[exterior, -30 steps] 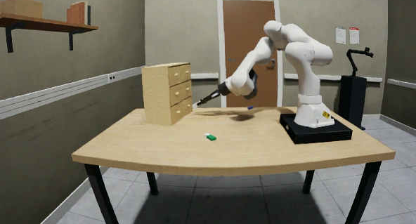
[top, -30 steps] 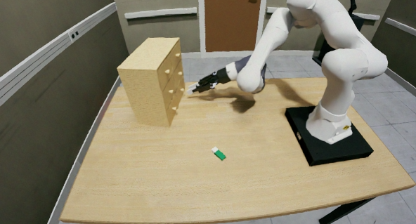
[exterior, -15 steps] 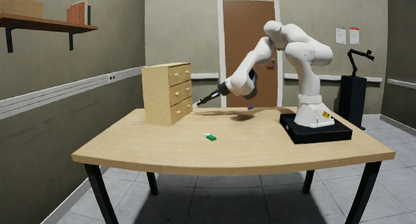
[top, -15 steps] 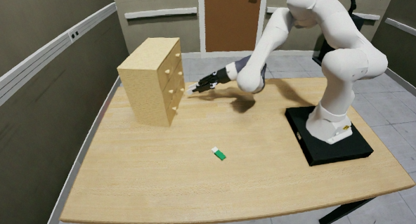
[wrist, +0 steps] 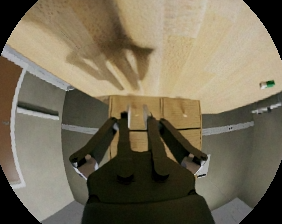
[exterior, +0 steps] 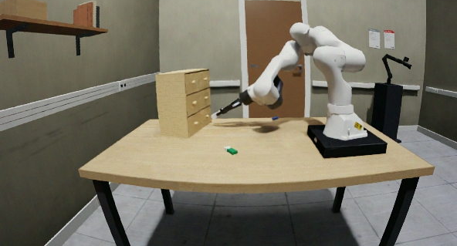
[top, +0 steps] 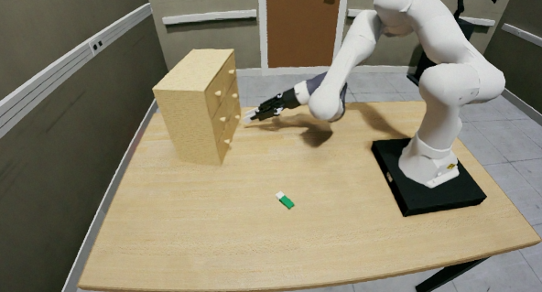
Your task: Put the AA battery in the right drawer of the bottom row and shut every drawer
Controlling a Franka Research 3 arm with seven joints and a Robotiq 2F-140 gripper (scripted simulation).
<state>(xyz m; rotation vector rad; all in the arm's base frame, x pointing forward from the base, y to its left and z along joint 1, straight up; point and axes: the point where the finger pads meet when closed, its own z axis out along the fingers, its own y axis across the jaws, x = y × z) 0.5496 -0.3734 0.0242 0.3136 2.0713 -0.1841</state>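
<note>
The wooden chest (top: pixel 192 105) (exterior: pixel 171 104) (wrist: pixel 181 115) stands upright at the far left of the table, all drawers closed. My gripper (top: pixel 249 118) (exterior: pixel 216 113) (wrist: pixel 136 109) reaches level toward the chest's front, its fingers set a narrow gap apart with nothing between them. The tips are just short of the knob of the bottom row's right drawer (top: pixel 237 116) (exterior: pixel 207 115). A small blue object (exterior: pixel 275 118), apparently the AA battery, lies on the table behind my forearm. It is hidden in the other views.
A small green and white block (top: pixel 285 200) (exterior: pixel 231 150) (wrist: pixel 266 84) lies near the middle of the table (top: pixel 320 243) (exterior: pixel 270 170). The arm's black base plate (top: pixel 426 192) (exterior: pixel 347 144) sits at the right side.
</note>
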